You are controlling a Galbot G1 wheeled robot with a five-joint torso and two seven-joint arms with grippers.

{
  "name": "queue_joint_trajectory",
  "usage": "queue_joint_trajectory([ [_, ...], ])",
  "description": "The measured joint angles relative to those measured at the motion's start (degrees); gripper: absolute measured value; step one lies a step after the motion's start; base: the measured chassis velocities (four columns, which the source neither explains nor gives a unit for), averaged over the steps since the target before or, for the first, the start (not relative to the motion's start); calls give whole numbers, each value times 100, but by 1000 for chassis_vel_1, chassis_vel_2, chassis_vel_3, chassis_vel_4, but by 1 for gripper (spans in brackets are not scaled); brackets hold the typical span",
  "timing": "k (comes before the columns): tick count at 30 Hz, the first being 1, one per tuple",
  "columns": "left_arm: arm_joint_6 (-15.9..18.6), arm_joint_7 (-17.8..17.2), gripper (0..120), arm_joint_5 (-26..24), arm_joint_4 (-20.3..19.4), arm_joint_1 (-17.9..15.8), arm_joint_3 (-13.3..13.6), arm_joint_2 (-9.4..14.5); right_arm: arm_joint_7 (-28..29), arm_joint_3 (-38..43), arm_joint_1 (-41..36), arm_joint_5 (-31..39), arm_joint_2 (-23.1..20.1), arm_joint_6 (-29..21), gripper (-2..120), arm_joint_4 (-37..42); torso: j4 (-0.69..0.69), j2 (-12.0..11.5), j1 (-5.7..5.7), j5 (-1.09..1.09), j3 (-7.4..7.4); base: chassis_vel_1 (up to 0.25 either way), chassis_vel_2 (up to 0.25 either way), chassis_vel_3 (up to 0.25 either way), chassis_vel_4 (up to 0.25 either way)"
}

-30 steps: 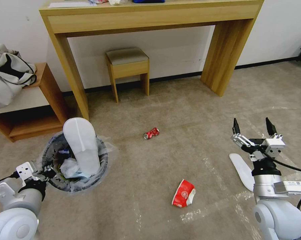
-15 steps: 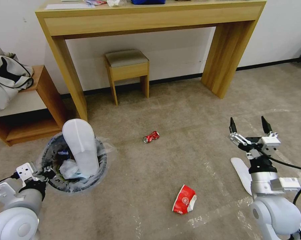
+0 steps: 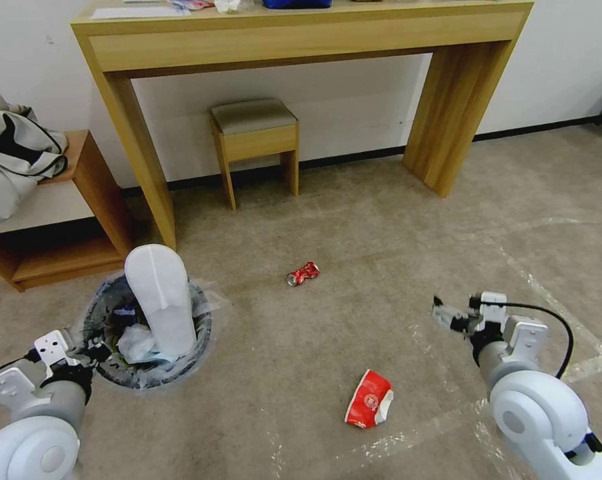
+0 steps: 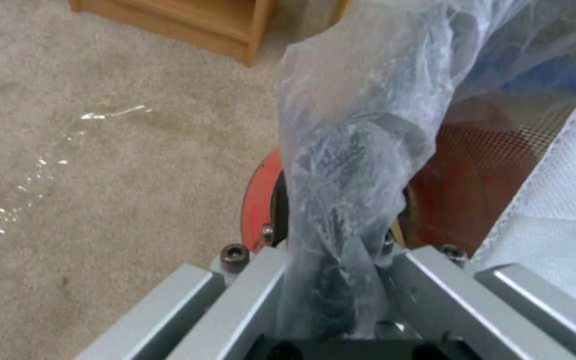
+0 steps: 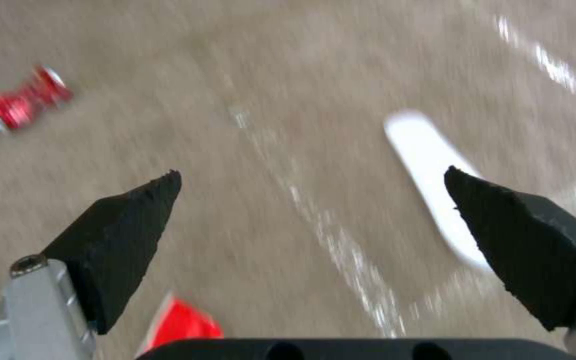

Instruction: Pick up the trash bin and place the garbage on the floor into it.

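Nearest, the left gripper (image 3: 91, 349) is clamped on the near rim of the trash bin (image 3: 107, 313), which already holds one white insole (image 3: 161, 297) and scraps. The right gripper (image 5: 311, 240) hovers with fingers apart over the floor (image 3: 381, 227), so the paper cup (image 3: 369, 399), a second insole (image 5: 435, 175) and the farther crushed can (image 3: 303, 273) are left to collect.
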Motion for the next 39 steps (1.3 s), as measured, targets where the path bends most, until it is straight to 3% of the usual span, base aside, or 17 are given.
queue_joint_trajectory([
  [7, -22, 9, 0, 13, 89, -78, 40, -42, 741, -136, -537, 693, 104, -188, 100, -165, 0, 1, -1, 0, 0, 0, 0, 0, 0],
  [16, -32, 8, 0, 28, 121, -105, 32, -76, 1060, -914, -226, 1036, 251, -187, 100, -901, -1, 1, -1, 0, 0, 0, 0, 0, 0],
  [28, -50, 8, 0, 123, 232, -115, 21, -187, 1110, -1765, 384, 1282, 415, -175, 100, -1719, 0, 1, -1, -2, 0, 0, 0, 0, 0],
  [39, -54, -1, 0, 197, 358, -164, 15, -290, 931, -2376, 1029, 1116, 963, -24, 100, -2663, 0, 0, -1, -1, 0, 0, 0, 0, 0],
])
